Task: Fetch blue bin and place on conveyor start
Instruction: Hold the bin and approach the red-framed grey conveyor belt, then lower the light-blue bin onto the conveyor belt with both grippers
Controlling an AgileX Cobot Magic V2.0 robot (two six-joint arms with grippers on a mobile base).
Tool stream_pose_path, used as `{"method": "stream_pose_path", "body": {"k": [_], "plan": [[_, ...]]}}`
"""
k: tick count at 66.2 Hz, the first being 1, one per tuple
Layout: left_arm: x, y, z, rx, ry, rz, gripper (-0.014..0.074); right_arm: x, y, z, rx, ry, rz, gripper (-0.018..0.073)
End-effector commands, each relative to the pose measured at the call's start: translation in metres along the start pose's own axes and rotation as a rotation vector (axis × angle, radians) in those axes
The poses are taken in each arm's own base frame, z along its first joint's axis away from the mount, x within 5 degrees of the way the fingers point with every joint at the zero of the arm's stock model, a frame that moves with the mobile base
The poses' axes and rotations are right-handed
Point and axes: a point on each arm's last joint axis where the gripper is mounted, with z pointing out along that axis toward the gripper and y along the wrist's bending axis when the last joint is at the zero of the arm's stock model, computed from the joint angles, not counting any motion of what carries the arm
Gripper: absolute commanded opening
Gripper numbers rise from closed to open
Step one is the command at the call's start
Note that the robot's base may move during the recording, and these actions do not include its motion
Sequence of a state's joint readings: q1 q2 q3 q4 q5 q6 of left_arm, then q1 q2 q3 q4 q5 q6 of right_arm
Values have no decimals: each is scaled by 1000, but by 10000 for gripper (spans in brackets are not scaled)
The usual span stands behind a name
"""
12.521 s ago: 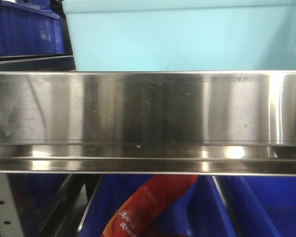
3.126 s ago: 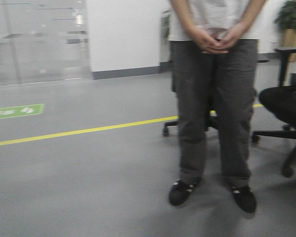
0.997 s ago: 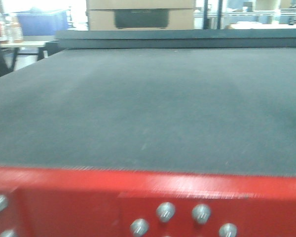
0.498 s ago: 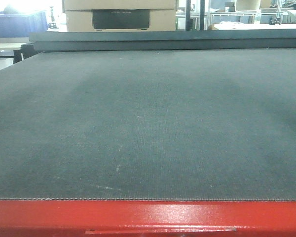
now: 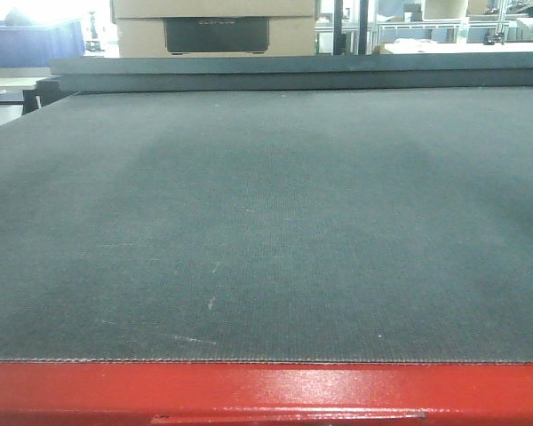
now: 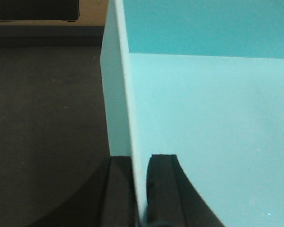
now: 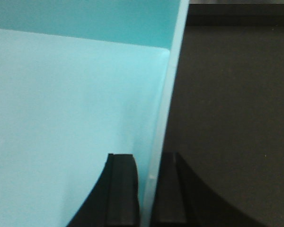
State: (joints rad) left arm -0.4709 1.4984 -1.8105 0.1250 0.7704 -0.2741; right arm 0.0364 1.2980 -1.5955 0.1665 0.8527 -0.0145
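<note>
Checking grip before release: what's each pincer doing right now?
Left pincer: shut on a wall of the blue bin.
Right pincer: shut on its opposite wall.

We see the conveyor start [image 5: 266, 222] as a dark grey belt with a fine woven texture, flecked with a few pale scuffs. The edge [image 5: 266, 390] along its near end is glossy red with a whitish sheen. The cardboard box [image 5: 138, 35] is tan and bears a black panel [image 5: 217, 35]. In our wrist views the blue bin [image 6: 203, 118] is a plain light turquoise, paler along its rim and deeper aqua on its far inner wall. The left gripper [image 6: 139, 189] and right gripper [image 7: 149, 189] are matt black.
</note>
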Motion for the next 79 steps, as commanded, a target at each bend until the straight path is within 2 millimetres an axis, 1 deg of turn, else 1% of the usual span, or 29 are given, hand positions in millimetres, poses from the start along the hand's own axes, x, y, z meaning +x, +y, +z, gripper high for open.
{"method": "stream_pose_path", "body": {"k": [1, 33, 39, 42, 47, 58, 67, 68, 79], "plan": [[-11, -3, -9, 30, -85, 2, -111, -5, 1, -7, 2, -45, -25, -151], [-12, -3, -11, 29, -98, 6, -111, -6, 1, -7, 1, -53, -23, -151], [-7, -1, -12, 15, -43, 2, -111, -5, 3, -9, -24, -43, -3, -151], [-2, 1, -12, -2, 14, 0, -111, -4, 6, -9, -55, -32, 23, -151], [8, 8, -9, -37, 106, -10, -111, -1, 9, -3, -92, 7, 56, -151], [36, 19, 10, -78, 221, -17, -111, 11, 8, 26, -107, 135, 72, -151], [68, 31, 34, -100, 262, -22, -111, 23, 10, 59, -118, 245, 53, -151], [74, 33, 38, -102, 273, -24, -111, 25, 10, 62, -119, 256, 50, -151], [118, 50, 61, -118, 289, -40, -111, 45, 13, 106, -121, 378, 20, -151]]}}
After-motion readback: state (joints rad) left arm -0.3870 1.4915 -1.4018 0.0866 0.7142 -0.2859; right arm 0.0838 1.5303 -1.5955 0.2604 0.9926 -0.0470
